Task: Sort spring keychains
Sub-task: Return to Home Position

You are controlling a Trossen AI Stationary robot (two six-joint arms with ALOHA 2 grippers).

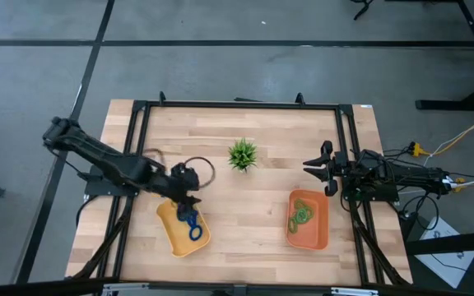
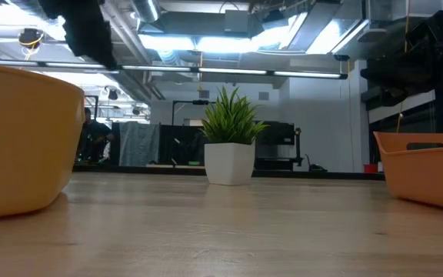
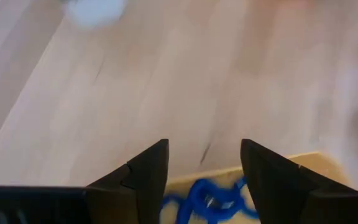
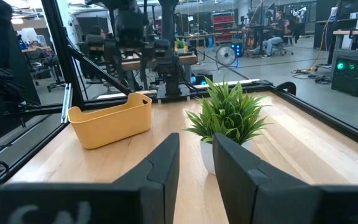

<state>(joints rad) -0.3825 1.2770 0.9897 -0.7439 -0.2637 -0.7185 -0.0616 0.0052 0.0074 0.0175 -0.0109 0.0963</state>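
The wooden table (image 1: 245,222) lay mostly bare, with open board along its 12 o'clock edge and down the middle toward 6. The yellow bin (image 1: 179,245) sat at 8 o'clock, near the left frame rail, and the orange bin (image 1: 313,234) sat at 4 o'clock, close to the right rail. The potted plant (image 1: 242,154) stood at 12 o'clock from centre, well apart from both bins. The left gripper (image 1: 189,205) hovered over the yellow bin's far end, its fingers spread and empty. The right gripper (image 1: 315,168) waited at 2 o'clock, fingers slightly parted, gripping nothing. Blue spring keychains (image 1: 192,226) lay in the yellow bin, green spring keychains (image 1: 302,212) in the orange.
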